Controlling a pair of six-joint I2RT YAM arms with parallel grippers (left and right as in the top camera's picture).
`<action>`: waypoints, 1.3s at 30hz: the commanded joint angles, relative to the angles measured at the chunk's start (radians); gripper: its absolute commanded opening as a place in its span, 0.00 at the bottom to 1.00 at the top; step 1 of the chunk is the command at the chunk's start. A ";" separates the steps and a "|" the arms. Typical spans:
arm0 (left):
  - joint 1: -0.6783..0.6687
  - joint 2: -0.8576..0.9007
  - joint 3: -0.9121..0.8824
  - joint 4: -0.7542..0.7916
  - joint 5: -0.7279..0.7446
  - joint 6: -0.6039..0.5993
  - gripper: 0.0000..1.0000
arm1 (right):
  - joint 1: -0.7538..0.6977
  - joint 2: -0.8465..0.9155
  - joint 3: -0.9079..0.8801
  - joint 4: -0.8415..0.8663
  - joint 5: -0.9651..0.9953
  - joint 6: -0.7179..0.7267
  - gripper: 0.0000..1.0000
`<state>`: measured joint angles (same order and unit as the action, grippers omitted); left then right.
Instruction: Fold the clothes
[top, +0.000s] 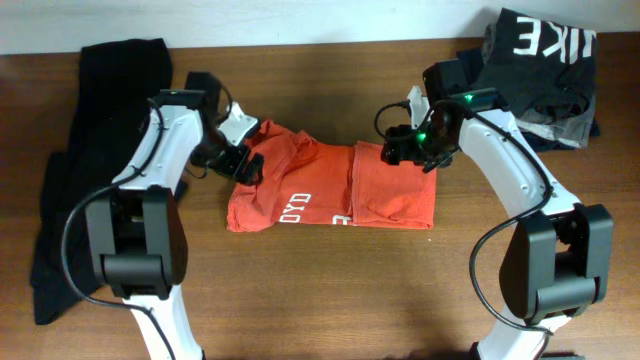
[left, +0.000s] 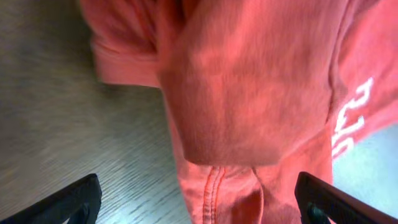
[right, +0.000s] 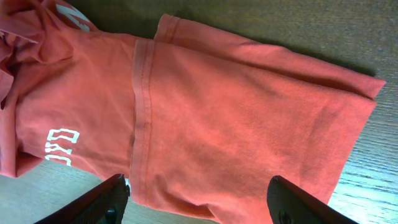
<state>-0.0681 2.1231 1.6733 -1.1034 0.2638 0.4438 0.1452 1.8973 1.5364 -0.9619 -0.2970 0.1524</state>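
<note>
Hovering over the T-shirt (top: 330, 192), left claw (left: 199, 208) and right claw (right: 199, 204) splayed wide, empty.

Brown wood-grain tabletop (top: 320, 300) fills my overhead view. At centre frame I see a red-orange T-shirt (top: 330, 190) lying directly on it, partly folded: its right portion is doubled over and white lettering shows along the lower edge. Along the left edge a long black garment (top: 90, 150) lies stretched top to bottom on the wood. In the upper right corner I note a folded stack (top: 540, 70) of dark and grey cloth, white block letters uppermost, apart from the T-shirt.
</note>
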 joint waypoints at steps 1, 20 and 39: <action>0.019 0.063 -0.003 -0.013 0.175 0.137 0.99 | -0.010 -0.024 0.020 0.000 0.020 -0.018 0.76; 0.024 0.132 0.009 -0.009 0.354 0.142 0.01 | -0.030 -0.024 0.020 0.015 0.027 -0.013 0.70; 0.239 0.126 0.149 -0.117 0.373 0.035 0.01 | -0.024 -0.008 0.019 -0.027 -0.025 -0.003 0.47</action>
<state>0.1814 2.2444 1.7992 -1.2160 0.6064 0.4881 0.1020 1.8973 1.5364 -0.9909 -0.2920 0.1387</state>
